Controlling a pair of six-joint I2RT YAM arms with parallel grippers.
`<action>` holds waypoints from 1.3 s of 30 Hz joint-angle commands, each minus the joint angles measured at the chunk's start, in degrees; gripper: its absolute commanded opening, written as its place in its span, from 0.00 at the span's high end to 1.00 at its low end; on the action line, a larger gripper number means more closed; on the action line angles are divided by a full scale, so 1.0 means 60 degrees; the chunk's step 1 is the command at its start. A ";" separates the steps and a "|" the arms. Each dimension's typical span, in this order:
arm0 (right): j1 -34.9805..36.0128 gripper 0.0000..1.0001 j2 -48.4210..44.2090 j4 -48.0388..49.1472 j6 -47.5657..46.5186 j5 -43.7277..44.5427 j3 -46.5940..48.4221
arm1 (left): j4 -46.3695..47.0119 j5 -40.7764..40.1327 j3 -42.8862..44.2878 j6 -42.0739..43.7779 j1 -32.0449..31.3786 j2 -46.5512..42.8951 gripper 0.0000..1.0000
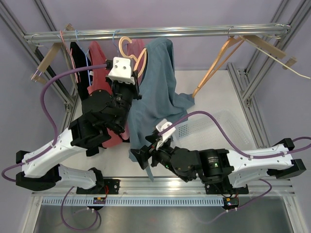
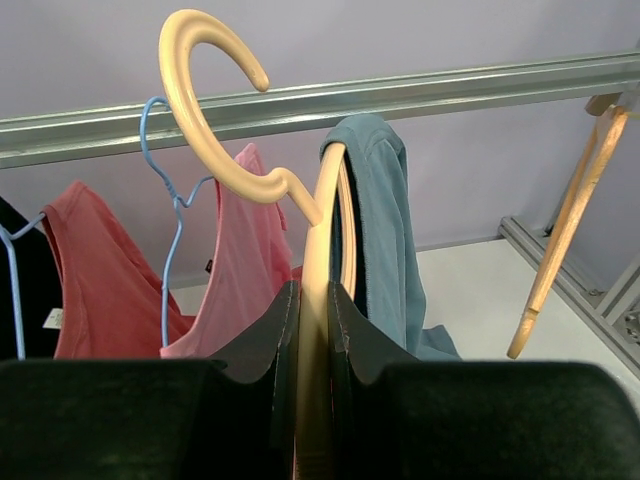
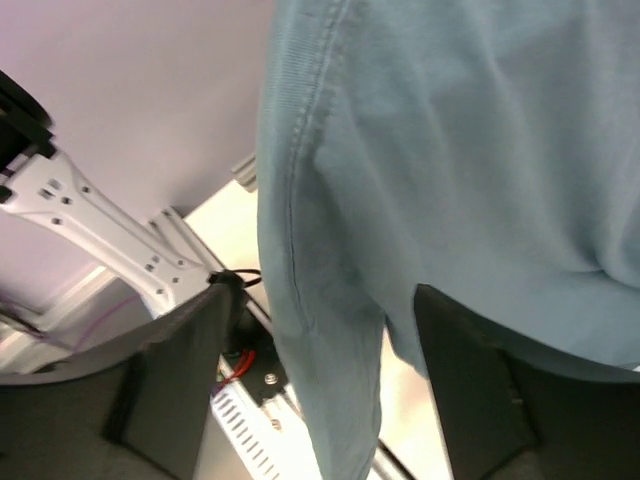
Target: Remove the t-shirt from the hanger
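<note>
While the left pincer [image 2: 312,300] pinches the hanger [image 2: 210,120], we judge the t-shirt [image 3: 450,150] limp, light; grasp where it hangs inside the spread right pincer [image 3: 328,300].

The blue-grey fabric t-shirt [image 1: 160,92] is draping over the cream wooden hanger [image 2: 215,120], which is sitting clamped in the left hand [image 2: 312,305] just before the silver metal rail [image 1: 155,33], its hook seemingly off the rail. The shirt's lower edge is hanging between the right hand's [image 3: 320,380] parted fingers. A pink sleeveless top [image 2: 245,270] and a red sleeveless top [image 2: 95,280] are hanging to the left.

left gripper [image 2: 312,300] raised, clamped | right gripper [image 3: 328,295] low, jaws seemingly apart
</note>
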 commanded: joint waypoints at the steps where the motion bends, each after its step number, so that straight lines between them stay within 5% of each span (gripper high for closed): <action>1: 0.0105 0.25 0.0391 0.0620 -0.0503 0.0609 0.0776 | 0.1570 -0.0359 0.0342 -0.0186 -0.0275 -0.0288 1.00; 6: 0.0105 0.49 0.0685 0.1088 -0.0708 0.0478 0.0953 | 0.1585 -0.0257 0.0049 -0.0420 -0.0392 -0.0552 1.00; 7: 0.0105 0.69 0.0685 0.1205 -0.0679 0.0362 0.0939 | 0.1643 -0.0242 -0.0126 -0.0420 -0.0392 -0.0581 1.00; 10: 0.0163 1.00 0.0568 0.1119 -0.0416 -0.0267 0.0910 | 0.2415 -0.0183 -0.0783 -0.0071 -0.0392 -0.0830 1.00; 15: 0.1171 1.00 0.0946 0.0475 -0.0256 -0.1802 0.1187 | 0.3313 -0.0154 -0.1212 0.0531 -0.0378 -0.1065 1.00; 19: 0.1642 1.00 0.1738 -0.0097 0.0667 -0.4031 0.1334 | 0.3139 0.0211 -0.0204 0.0985 -0.0363 -0.0831 1.00; 24: 0.1951 1.00 0.2384 0.0033 0.1224 -0.4473 0.1144 | 0.2962 0.0446 0.1349 0.1454 -0.0377 -0.0655 1.00; 31: 0.1951 1.00 0.2298 -0.0346 0.1474 -0.3583 0.0588 | 0.1396 0.0871 0.2802 0.1163 -0.0378 -0.0640 1.00; 36: 0.1440 1.00 0.0674 -0.1266 0.1723 -0.1578 -0.0611 | -0.0561 0.1616 0.2773 -0.0428 -0.0363 -0.1591 1.00; 39: 0.0302 1.00 -0.0455 -0.1314 0.1549 -0.1821 -0.1212 | -0.1400 0.2305 0.2496 -0.1296 -0.0363 -0.2278 1.00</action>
